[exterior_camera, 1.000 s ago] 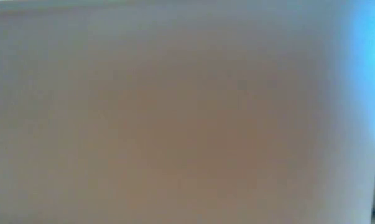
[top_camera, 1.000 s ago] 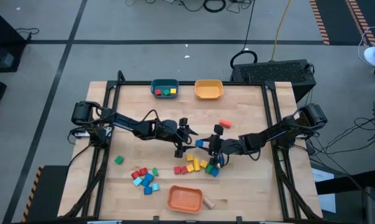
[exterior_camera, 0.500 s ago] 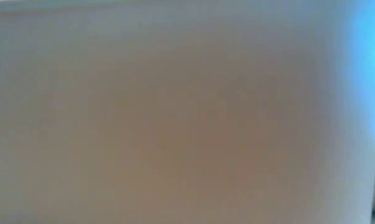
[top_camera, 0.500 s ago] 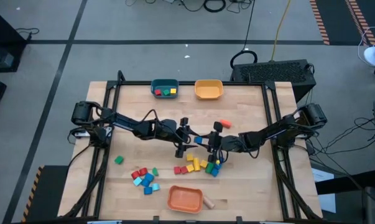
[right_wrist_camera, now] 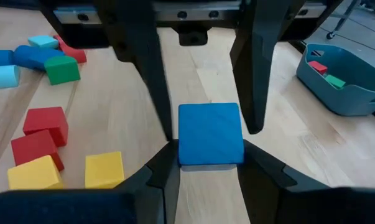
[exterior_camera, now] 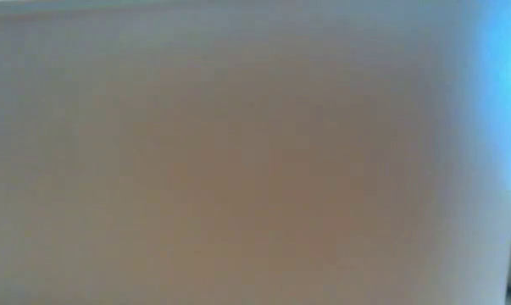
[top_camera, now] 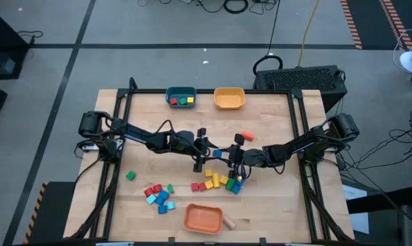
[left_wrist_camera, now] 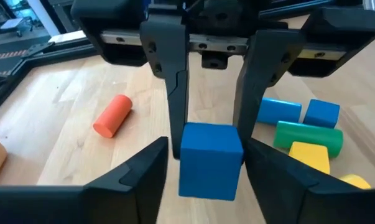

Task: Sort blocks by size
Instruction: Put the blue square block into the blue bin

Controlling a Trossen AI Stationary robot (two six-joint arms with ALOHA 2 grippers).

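Note:
A blue cube (top_camera: 218,154) is at the table's middle, between both grippers. My right gripper (right_wrist_camera: 211,168) is shut on it; it also shows in the high view (top_camera: 225,156). My left gripper (left_wrist_camera: 207,180) faces it from the table's left, open, with one finger on either side of the cube (left_wrist_camera: 211,158) and a thin gap at each. Loose yellow, red, green and blue blocks (top_camera: 219,181) lie on the table just near of the grippers. Red and light blue blocks (top_camera: 159,193) lie farther left. The low view is blocked by a blur. My right gripper pinches the blue cube by two opposite side faces (right_wrist_camera: 185,152) between its two fingers. The fingers (left_wrist_camera: 178,106) come level from the table's right side. The cube sits square between them and seems lifted clear of the table.
A teal bowl (top_camera: 171,93) holding red, green and yellow blocks and a yellow bowl (top_camera: 229,98) stand at the far edge. An orange bowl (top_camera: 203,217) and a plain wood piece (top_camera: 229,221) are at the near edge. An orange cylinder (top_camera: 246,137) and a green cube (top_camera: 130,175) lie apart.
My right gripper has held the blue cube almost still, between my left gripper's open fingers. The cube stays level in the hold.

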